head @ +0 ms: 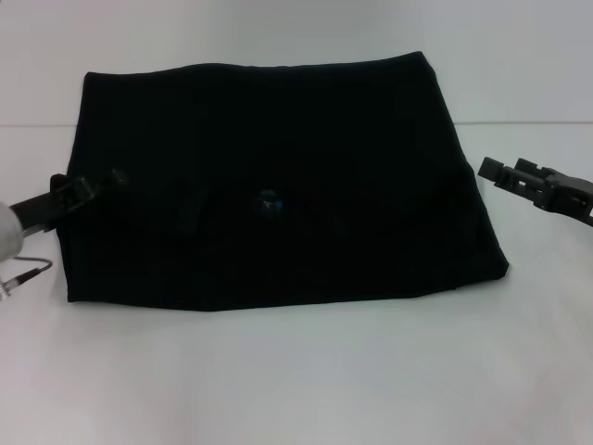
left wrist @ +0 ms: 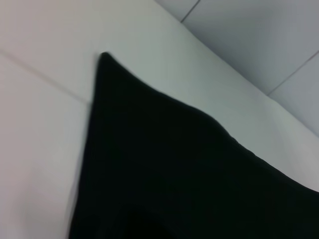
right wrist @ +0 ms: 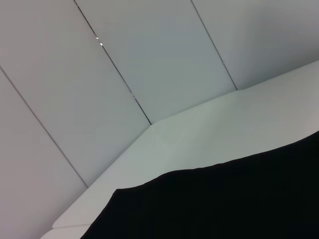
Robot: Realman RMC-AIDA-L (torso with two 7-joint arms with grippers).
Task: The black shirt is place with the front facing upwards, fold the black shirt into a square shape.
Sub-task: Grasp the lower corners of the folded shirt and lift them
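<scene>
One black shirt [head: 278,185] lies flat on the white desk [head: 296,380], folded into a broad four-sided shape, with one small blue neck label [head: 270,200] showing near its middle. Two grippers are in view. The left gripper [head: 97,184] sits at the shirt's left edge, touching or overlapping the cloth; whether it pinches the fabric cannot be told. The right gripper [head: 505,172] hangs just beside the shirt's right edge, apart from it; its fingers are apart, but how widely they are spread cannot be told.
</scene>
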